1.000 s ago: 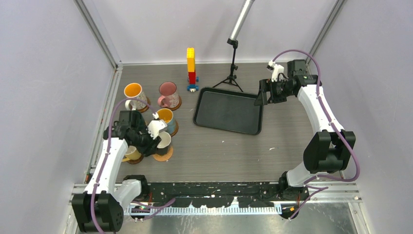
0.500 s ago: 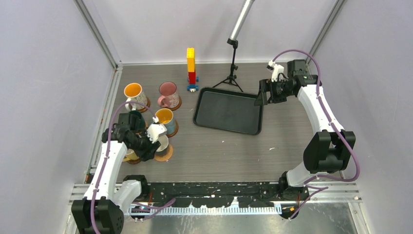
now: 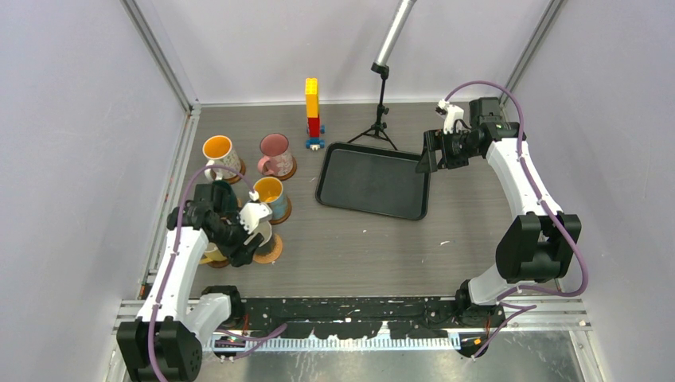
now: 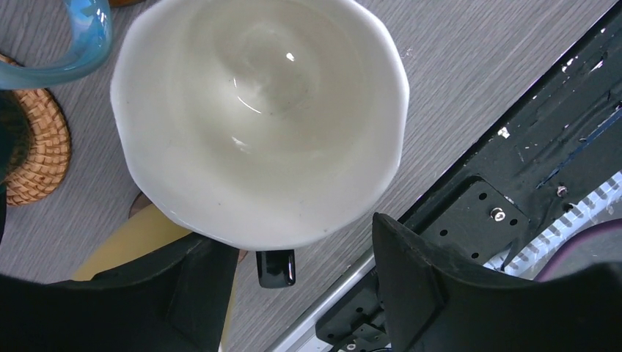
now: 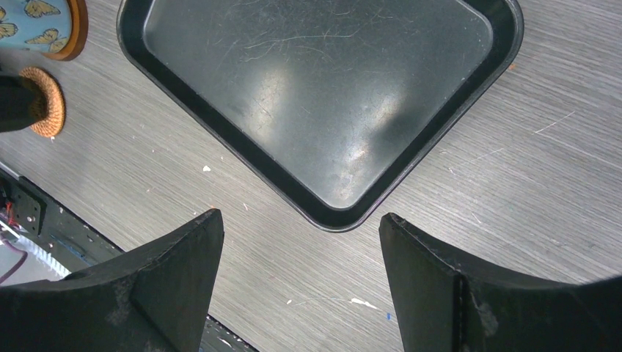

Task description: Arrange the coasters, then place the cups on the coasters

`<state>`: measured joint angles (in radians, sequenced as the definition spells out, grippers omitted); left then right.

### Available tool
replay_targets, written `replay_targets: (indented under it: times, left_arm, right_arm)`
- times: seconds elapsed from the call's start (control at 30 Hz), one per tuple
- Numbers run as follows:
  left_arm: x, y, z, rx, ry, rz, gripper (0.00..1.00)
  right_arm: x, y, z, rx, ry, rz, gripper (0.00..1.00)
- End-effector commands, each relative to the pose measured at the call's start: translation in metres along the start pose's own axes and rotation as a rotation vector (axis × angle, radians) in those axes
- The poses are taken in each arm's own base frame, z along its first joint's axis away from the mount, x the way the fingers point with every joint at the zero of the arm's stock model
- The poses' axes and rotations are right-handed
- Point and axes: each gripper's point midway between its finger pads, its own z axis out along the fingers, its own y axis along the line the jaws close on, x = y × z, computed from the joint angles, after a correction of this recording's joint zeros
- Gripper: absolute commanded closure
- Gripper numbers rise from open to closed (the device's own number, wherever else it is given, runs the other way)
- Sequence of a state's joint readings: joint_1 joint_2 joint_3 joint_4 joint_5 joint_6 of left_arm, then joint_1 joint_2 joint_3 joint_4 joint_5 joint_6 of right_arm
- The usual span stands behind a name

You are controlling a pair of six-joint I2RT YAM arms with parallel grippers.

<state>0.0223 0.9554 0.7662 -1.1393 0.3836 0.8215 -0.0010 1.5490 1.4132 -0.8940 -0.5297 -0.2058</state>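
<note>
Seen from above in the left wrist view, the plain white cup (image 4: 257, 125) fills the frame, its dark handle (image 4: 275, 268) pointing at my left gripper (image 4: 293, 282). The jaws stand open on either side of that handle, apart from it. In the top view my left gripper (image 3: 256, 239) hovers over this cup, which stands on a tan woven coaster (image 3: 269, 253). The patterned cup (image 3: 219, 151), pink cup (image 3: 275, 150) and blue cup (image 3: 271, 192) stand on brown coasters behind it. A cream-yellow cup (image 3: 211, 253) sits beside the arm. My right gripper (image 3: 423, 161) is open above the tray's far right corner.
The black tray (image 3: 374, 181) lies mid-table, with its corner (image 5: 330, 213) just ahead of the right fingers. A toy brick tower (image 3: 312, 111) and a small tripod (image 3: 382, 119) stand at the back. A second woven coaster (image 4: 40, 150) lies left of the white cup.
My left jaws have spread apart and let go of the white cup, and the gripper has shifted slightly toward the near left. The right arm has not moved.
</note>
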Motion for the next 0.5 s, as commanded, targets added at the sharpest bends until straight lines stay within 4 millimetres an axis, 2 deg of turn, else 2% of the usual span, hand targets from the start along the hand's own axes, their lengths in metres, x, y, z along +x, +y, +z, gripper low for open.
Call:
replay_targets:
  times: [0.0, 0.27, 0.47]
  left_arm:
    - [-0.001, 0.000, -0.013, -0.025, 0.004, 0.013, 0.33]
    - [0.008, -0.004, -0.015, -0.006, 0.057, -0.011, 0.35]
    - [0.000, -0.011, -0.020, 0.038, 0.027, -0.011, 0.49]
  right_arm:
    - [-0.008, 0.004, -0.003, -0.016, -0.023, -0.018, 0.18]
    - [-0.008, 0.005, -0.002, -0.021, -0.023, -0.018, 0.18]
    - [-0.007, 0.005, -0.002, -0.021, -0.021, -0.021, 0.18]
